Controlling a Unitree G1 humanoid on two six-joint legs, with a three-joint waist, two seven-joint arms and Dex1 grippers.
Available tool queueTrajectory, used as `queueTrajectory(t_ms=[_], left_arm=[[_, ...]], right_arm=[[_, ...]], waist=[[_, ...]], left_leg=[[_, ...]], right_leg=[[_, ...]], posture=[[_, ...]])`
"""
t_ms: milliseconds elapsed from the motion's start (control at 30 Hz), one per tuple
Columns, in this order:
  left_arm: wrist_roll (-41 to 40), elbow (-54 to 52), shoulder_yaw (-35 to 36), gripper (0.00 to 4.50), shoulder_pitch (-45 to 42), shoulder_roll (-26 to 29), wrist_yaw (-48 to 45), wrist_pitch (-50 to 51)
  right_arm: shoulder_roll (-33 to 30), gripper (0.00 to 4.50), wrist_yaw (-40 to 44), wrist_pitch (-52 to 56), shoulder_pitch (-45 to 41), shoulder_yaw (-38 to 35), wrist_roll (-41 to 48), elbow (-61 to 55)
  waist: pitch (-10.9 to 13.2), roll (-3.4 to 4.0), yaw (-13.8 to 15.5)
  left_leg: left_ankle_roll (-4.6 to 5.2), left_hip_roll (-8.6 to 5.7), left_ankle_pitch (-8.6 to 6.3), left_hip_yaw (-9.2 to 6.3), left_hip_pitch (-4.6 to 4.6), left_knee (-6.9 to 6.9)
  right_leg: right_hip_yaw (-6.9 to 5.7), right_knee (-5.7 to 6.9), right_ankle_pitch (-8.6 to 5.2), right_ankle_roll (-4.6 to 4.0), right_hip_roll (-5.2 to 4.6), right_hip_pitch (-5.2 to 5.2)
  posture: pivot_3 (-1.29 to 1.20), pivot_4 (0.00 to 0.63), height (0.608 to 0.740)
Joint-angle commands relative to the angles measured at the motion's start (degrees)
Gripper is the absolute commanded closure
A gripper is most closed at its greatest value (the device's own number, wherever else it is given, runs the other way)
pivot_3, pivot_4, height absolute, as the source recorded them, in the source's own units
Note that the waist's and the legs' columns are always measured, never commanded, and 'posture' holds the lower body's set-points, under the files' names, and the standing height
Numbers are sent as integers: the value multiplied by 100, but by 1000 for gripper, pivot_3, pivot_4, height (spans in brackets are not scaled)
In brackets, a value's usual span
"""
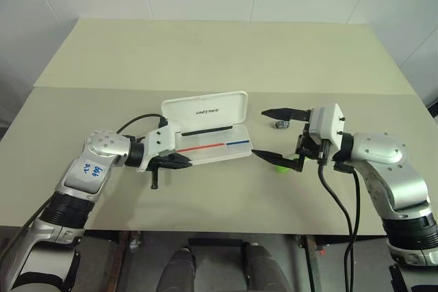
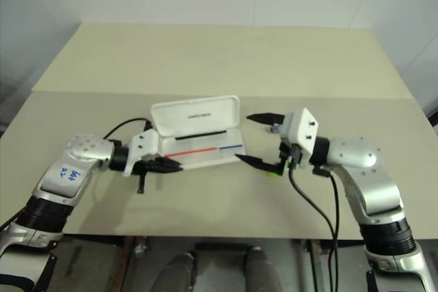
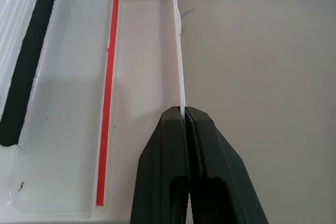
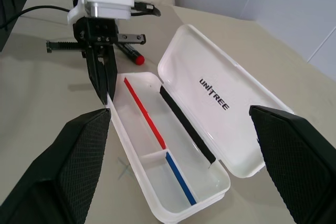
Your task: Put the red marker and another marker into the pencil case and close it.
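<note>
Currently pinching pencil case wall with left hand, right hand spread wide at three o'clock; could tip tray if tugged.

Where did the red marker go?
The red marker lies on the table, outside the open pencil case, just beyond its left end and under the left gripper.

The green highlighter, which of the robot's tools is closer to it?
Right. The right tool stands open directly over the green highlighter, its lower finger just above it. The left tool is across the pencil case, shut on its front wall.
</note>
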Motion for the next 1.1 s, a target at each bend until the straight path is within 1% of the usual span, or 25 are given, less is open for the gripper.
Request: queueTrajectory(t_ms=[33, 400, 800, 900, 1100], left_arm=[[-135, -288, 77, 4480, -52, 56, -68, 1], [-84, -476, -217, 4480, 53, -18, -354, -147], [81, -346, -416, 4480, 102, -31, -271, -235], [66, -334, -409, 3771, 110, -75, -263, -266], [-44, -363, -348, 1779, 151, -145, -232, -198]], right_arm=[[-152, 0, 18, 35, 124, -299, 172, -319], [-328, 0, -63, 251, 606, -535, 302, -708], [-285, 0, -267, 363, 671, -553, 311, -938], [-266, 0, -294, 359, 611, -516, 302, -910], [-213, 0, -284, 314, 514, -426, 271, -827]], waist=[[0, 0, 1], [0, 0, 0], [0, 0, 4], [0, 0, 1], [0, 0, 1]], left_leg=[[0, 0, 0, 0, 0, 0], [0, 0, 0, 1, -1, 2], [0, 0, 0, 1, -1, 4], [0, 0, 0, 1, 0, 4], [0, 0, 0, 1, 0, 4]], right_leg=[[0, 0, 0, 0, 0, 0], [1, 0, -1, -1, 1, 0], [1, 1, -2, -3, 0, 0], [1, 1, -2, -3, 1, 0], [1, 1, -2, -4, 1, 0]], posture=[[0, 150, 740], [0, 150, 740], [0, 150, 740], [0, 150, 740], [0, 150, 740]])
